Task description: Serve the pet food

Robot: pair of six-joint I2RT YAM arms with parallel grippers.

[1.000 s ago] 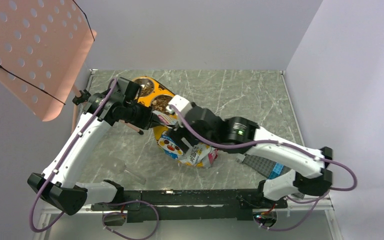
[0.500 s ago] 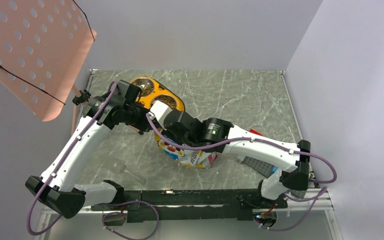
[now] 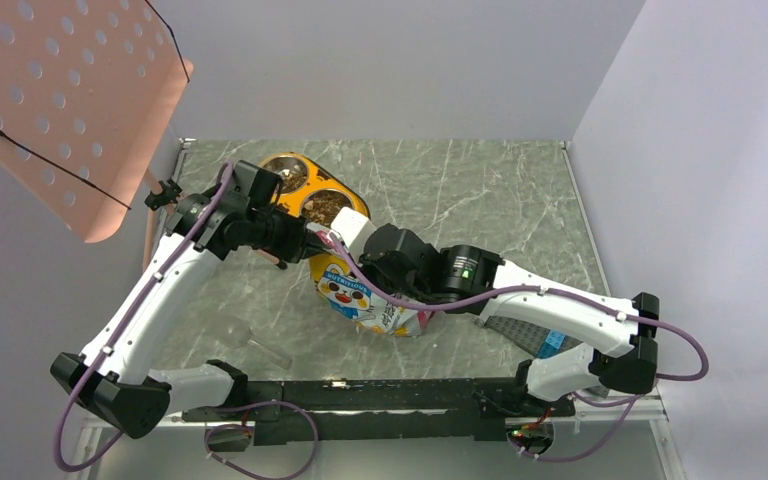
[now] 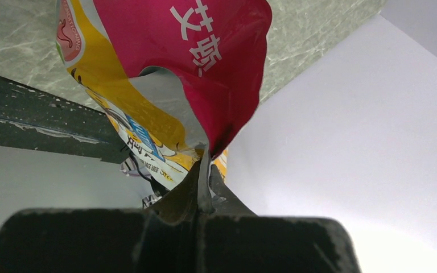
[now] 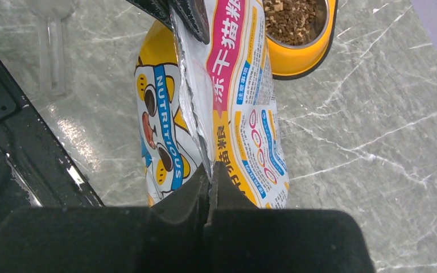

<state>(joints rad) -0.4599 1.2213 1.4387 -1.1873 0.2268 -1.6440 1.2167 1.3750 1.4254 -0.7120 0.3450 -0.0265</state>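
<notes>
A grey marble table (image 3: pixel 480 190) sits between plain white walls. A shiny white, pink and yellow bag (image 3: pixel 355 295) with a cartoon cat lies near the middle of the table, a bit toward the left edge. The left gripper (image 4: pixel 202 196) is squeezed tight on the bag's torn silver top edge. The right gripper (image 5: pixel 209 182) pinches that open edge too, close by. Just past the bag, toward the far left corner, is a yellow double bowl (image 3: pixel 358 206) with two steel cups. Small brown dry kibble pieces (image 5: pixel 293 17) fill the cup nearest the bag.
</notes>
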